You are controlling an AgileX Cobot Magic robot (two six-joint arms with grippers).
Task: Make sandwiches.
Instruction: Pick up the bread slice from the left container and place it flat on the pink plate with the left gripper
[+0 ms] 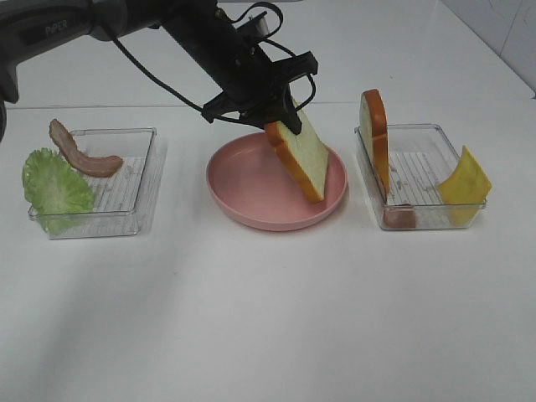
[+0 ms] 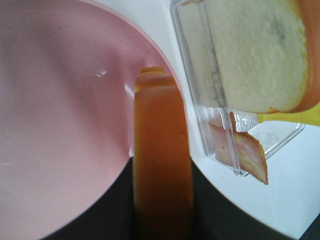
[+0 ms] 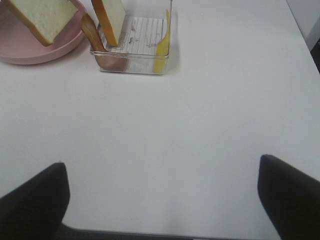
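The left gripper (image 1: 280,117) is pinched on the top crust of a white bread slice (image 1: 301,159) and holds it tilted over the round pink plate (image 1: 243,201); the slice's lower corner is down near the plate's floor, though whether it touches cannot be told; right of the plate sits the right-hand tray (image 1: 419,130), clear plastic, with the second bread slice (image 1: 374,134) upright on edge at the wall nearest the plate, a yellow cheese square (image 1: 465,177) leaning at the wall farthest from it, and a bacon strip (image 1: 400,218) in the front corner nearest the plate; left of the plate, the left-hand tray (image 1: 134,188) carries a curved bacon strip (image 1: 84,155) across its rim and green lettuce (image 1: 54,188) draped over its outer edge; the right gripper (image 3: 161,165), jaws spread wide and holding nothing, hangs above the white desk (image 1: 268,318), well apart from the plate.
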